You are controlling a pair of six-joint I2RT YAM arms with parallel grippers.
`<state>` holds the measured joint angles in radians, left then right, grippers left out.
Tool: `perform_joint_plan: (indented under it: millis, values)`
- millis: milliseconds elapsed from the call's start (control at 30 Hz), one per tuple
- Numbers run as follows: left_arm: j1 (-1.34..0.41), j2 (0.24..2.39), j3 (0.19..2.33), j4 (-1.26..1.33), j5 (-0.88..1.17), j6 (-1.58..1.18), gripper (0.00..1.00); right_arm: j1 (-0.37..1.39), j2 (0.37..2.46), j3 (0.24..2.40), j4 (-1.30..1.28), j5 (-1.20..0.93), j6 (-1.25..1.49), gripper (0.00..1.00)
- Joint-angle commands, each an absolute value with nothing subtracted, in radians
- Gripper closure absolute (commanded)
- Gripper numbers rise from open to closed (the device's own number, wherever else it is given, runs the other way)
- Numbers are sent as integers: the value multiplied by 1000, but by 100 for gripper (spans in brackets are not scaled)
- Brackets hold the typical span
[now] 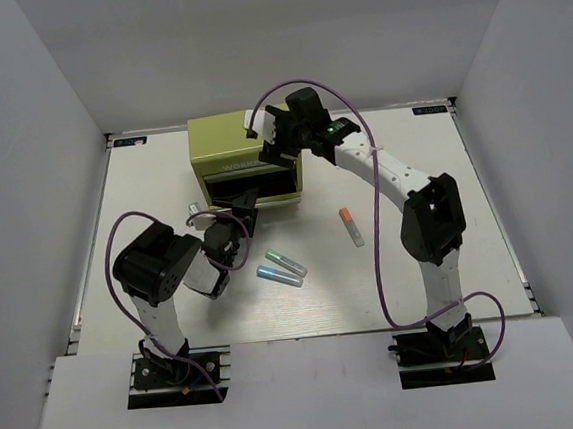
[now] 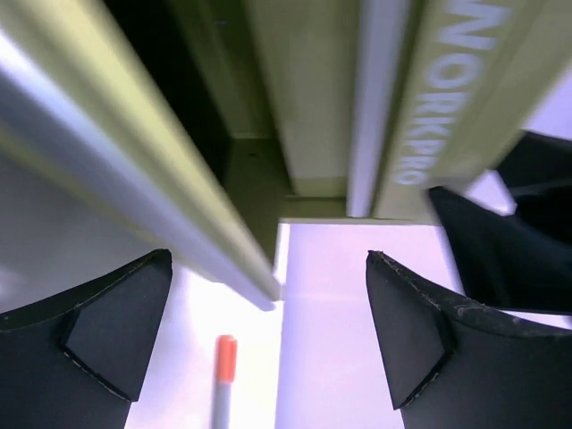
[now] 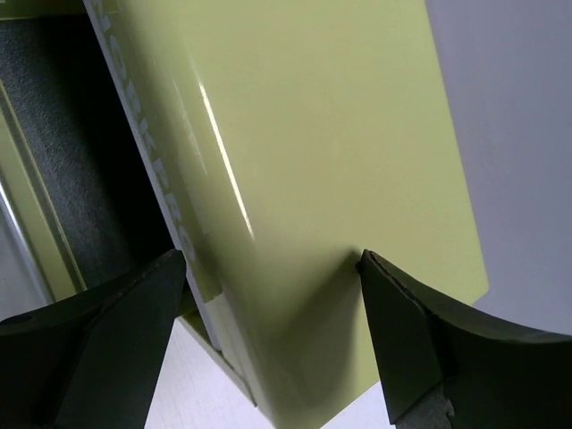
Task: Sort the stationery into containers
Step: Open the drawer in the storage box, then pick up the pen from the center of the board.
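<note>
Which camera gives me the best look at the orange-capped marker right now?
Top external: the whole orange-capped marker lies on the table, right of the green chest. Left wrist catches only its cap end at the bottom edge; right wrist misses it.

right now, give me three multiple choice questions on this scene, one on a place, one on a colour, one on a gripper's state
1. Where is the right gripper?
a) at the green chest
b) down by its own base
c) over the near table edge

2. What colour is the cap of the marker lying nearest the right arm?
a) purple
b) orange
c) black

3. The left gripper is
a) shut on a marker
b) shut on nothing
c) open, with nothing between its fingers

Answers:
1 a: the top view shows it at the chest's upper edge, and the chest fills the right wrist view.
2 b: it has an orange cap on a pale body.
3 c: the left wrist view shows the fingers wide apart, gripping nothing.
</note>
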<state>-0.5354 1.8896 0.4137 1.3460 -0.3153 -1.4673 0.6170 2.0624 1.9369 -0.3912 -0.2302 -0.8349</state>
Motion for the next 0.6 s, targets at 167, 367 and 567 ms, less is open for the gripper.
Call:
perform_joint_plan:
  millis: [167,367,567]
  values:
    - [-529,1689,371,1231,-99,-1421,0,603,1859,1657,-371,-193,-836,15]
    - [-538,1404,382,694,37,-1171,0,607,1636,1453,-293,-199,-821,10]
    - [-529,1181,370,326,46,-1074,0,592,1507,1272,-247,-135,-639,10]
